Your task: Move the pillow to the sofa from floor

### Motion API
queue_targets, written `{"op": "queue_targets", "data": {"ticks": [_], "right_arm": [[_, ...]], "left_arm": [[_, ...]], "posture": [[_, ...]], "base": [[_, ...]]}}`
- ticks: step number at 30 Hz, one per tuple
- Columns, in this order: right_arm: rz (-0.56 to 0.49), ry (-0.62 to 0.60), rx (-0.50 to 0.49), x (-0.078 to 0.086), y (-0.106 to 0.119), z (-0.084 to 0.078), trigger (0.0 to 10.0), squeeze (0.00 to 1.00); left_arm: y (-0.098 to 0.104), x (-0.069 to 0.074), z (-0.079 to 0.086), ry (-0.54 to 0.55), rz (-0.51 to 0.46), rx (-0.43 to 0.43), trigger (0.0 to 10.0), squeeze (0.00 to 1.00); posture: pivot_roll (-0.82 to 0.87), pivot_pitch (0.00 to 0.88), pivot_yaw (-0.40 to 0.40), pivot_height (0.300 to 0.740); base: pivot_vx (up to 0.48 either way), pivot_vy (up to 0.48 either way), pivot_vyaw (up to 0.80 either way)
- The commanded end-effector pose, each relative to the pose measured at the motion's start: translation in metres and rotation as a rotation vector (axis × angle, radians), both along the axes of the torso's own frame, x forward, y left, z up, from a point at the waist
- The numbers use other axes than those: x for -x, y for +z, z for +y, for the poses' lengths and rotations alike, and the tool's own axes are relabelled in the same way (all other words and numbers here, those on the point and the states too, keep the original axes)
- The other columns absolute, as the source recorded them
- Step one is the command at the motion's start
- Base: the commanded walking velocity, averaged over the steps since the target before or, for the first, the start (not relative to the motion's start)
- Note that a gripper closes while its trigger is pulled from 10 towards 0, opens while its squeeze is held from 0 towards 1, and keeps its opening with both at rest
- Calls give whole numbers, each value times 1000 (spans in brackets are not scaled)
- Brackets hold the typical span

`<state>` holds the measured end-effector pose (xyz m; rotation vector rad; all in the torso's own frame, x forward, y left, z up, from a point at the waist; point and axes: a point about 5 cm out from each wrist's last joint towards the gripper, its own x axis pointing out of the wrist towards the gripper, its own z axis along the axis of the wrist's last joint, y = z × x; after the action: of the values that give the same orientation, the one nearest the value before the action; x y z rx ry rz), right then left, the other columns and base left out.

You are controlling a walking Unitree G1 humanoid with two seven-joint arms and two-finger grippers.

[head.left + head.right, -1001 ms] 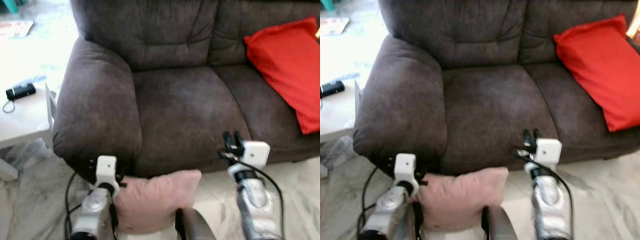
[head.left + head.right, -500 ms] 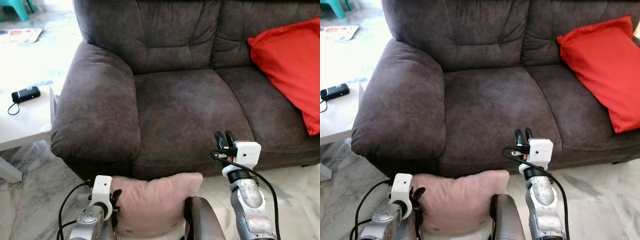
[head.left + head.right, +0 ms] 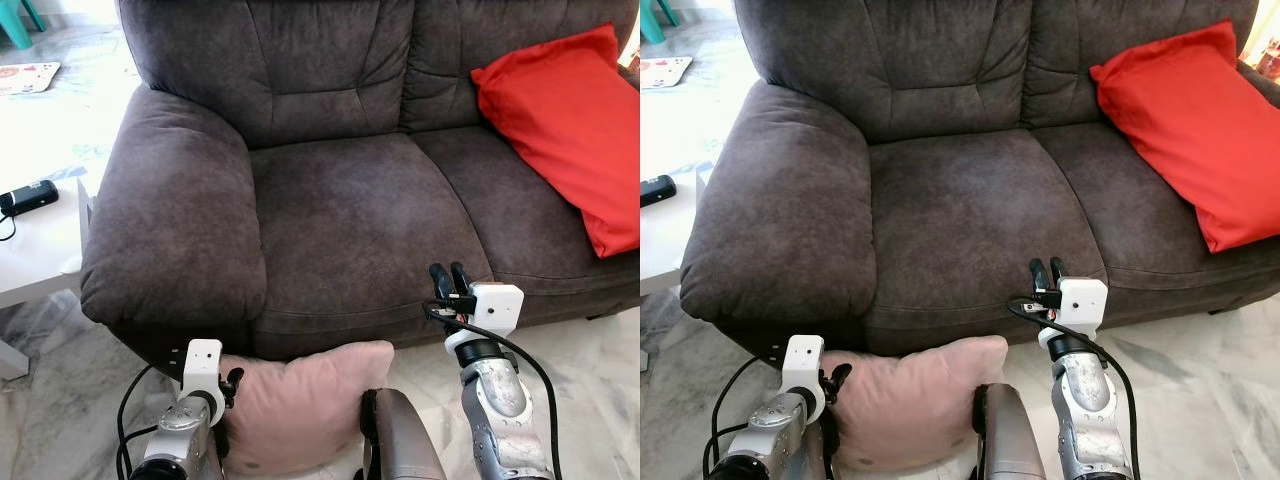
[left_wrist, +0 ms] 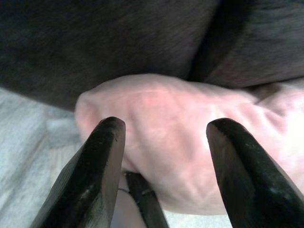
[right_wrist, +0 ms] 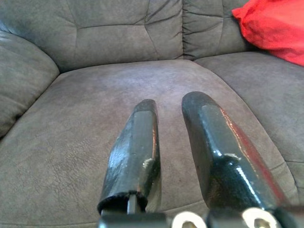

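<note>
Pale marbled floor tiles (image 3: 610,380) run up to a dark brown suede-like two-seat sofa (image 3: 340,200) with a broad padded armrest on the robot's left. A bright red square cushion (image 3: 565,130) leans against the sofa's back on the right-hand seat; the left-hand seat is bare.

On the floor, touching the sofa's front edge below the left seat, lies the pale pink soft pillow (image 3: 300,405), still off the sofa. The left gripper (image 4: 161,156) is low beside the pillow's left end, its two black fingers (image 4: 97,166) spread wide, with the pillow beyond their tips and spreading past both of them. Whether the fingers actually press the fabric cannot be told; they are not closed on it. The right gripper (image 5: 168,142) is raised in front of the seat cushion's front edge, pointing toward the sofa's back, with its fingers nearly together, a narrow gap between them, and nothing held.

To the robot's left, beside the armrest, stands a white low table (image 3: 40,250) carrying a small black device with a cord (image 3: 28,197). Farther back on the floor lies a colourful flat printed sheet (image 3: 25,77).
</note>
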<state>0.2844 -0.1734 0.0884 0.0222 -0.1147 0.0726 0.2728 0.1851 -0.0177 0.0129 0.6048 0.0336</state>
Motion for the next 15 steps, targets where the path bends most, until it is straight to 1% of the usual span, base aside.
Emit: {"op": "queue_targets", "data": {"ticks": [1,6,7,10,11,12,13,15], "right_arm": [[-6,8,1,2,2,-1,10000,0],[-24,22,-1,1,6,0,10000,0],[-43,38,9,0,9,1,10000,0],[-66,44,-4,-3,15,3,10000,0],[-65,51,0,-5,16,4,10000,0],[-63,52,1,-5,16,4,10000,0],[-62,54,3,-5,16,4,10000,0],[-49,46,9,-7,14,3,10000,0]], "left_arm": [[0,-1,6,55,14,5,10000,1000],[1,-3,7,75,14,9,10000,1000],[1,-4,7,93,17,13,10000,1000],[0,-5,8,130,22,20,10000,1000],[0,-5,7,134,22,27,10000,467],[0,-5,7,132,21,27,10000,467],[0,-4,7,131,22,26,10000,0],[-1,-4,6,138,19,29,10000,0]], "posture": [[-47,133,-57,546],[-51,137,-59,546],[-57,147,-60,546],[-66,156,-66,546],[-70,160,-70,546],[-70,160,-70,546],[-72,162,-72,546],[-72,169,-77,546]], "base": [[0,0,0],[0,0,0],[0,0,0],[0,0,0],[0,0,0],[0,0,0],[0,0,0],[0,0,0]]}}
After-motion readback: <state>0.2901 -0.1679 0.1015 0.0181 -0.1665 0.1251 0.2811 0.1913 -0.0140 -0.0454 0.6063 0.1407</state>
